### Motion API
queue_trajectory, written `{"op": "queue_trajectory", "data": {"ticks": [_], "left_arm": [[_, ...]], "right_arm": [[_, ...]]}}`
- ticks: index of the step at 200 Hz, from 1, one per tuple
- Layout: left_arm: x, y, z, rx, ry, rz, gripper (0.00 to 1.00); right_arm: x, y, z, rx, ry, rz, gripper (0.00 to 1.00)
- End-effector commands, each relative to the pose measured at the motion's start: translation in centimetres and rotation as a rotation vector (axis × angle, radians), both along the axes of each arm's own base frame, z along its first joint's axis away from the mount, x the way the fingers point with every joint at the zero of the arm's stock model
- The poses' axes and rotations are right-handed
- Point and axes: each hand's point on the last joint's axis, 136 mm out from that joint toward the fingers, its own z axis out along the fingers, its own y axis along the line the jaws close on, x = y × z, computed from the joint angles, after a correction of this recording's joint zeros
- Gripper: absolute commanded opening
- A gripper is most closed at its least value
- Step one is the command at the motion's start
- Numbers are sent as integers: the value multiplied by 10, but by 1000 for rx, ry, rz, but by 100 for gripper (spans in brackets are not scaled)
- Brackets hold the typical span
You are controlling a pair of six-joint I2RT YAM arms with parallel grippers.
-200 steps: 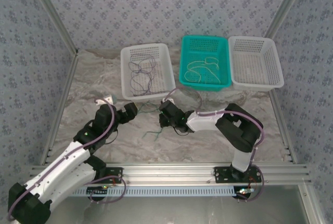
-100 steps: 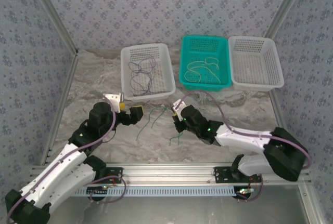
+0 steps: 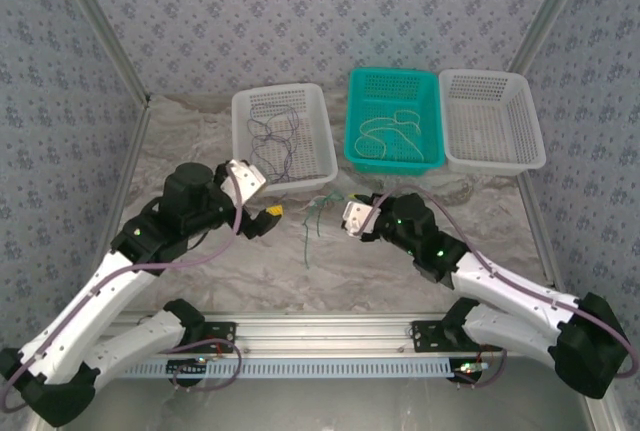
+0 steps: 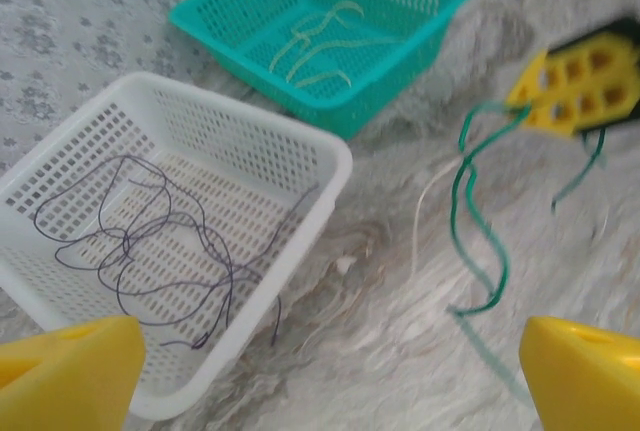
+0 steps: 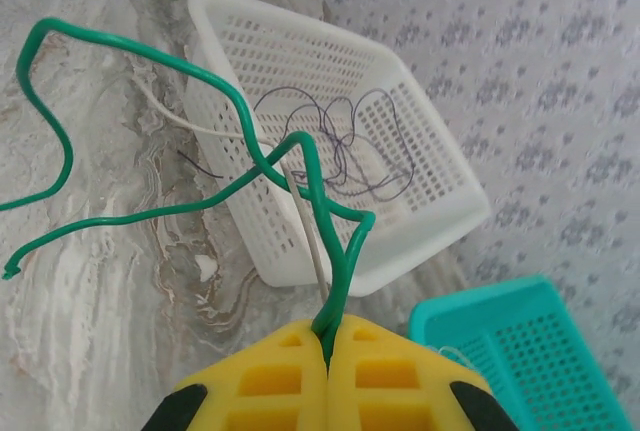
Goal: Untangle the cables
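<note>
My right gripper (image 5: 327, 336) is shut on a green cable (image 5: 200, 71) and a thin cream cable (image 5: 305, 221), both pinched between its yellow fingers (image 5: 270, 381). From above, the green cable (image 3: 312, 221) hangs from the right gripper (image 3: 343, 213) over the table, between the two arms. My left gripper (image 3: 264, 213) stands open just left of it, its yellow fingers (image 4: 60, 371) wide apart with nothing between them. In the left wrist view the green cable (image 4: 470, 211) dangles ahead on the right. Purple cables (image 4: 150, 241) lie in the left white basket (image 3: 240, 151). Cream cables (image 3: 390, 131) lie in the teal basket (image 3: 432, 121).
A second white basket (image 3: 535, 136) stands at the back right. The three baskets line the far side of the marbled table. Patterned walls and metal frame rails close in both sides.
The right gripper has risen and drawn right with the green cable, lifting it off the table. The left arm has lifted and its open gripper has moved slightly towards the cable.
</note>
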Motion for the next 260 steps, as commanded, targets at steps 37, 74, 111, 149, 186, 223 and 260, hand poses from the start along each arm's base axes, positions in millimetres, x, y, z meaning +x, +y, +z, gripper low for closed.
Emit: {"op": "queue_trajectory", "data": {"ticks": [37, 74, 111, 149, 186, 223, 260], "left_arm": [[-14, -45, -28, 55, 21, -272, 94], [-16, -65, -40, -34, 37, -341, 92], [-25, -86, -44, -156, 145, -411, 81], [-15, -90, -57, -182, 184, -358, 60], [1, -75, -51, -176, 96, -227, 0], [-2, -57, -5, -268, -18, -161, 0], [-9, -37, 31, -330, -99, -97, 0]], "right_arm": [[-29, 13, 41, -45, -224, 285, 0], [-45, 18, 58, -15, -250, 365, 0], [-48, 20, 71, 6, -273, 375, 0], [-47, 19, 78, 20, -288, 357, 0], [-45, 19, 68, 14, -268, 338, 0], [-34, 24, 30, -3, -168, 265, 1], [-31, 36, -23, -56, -13, 233, 5]]}}
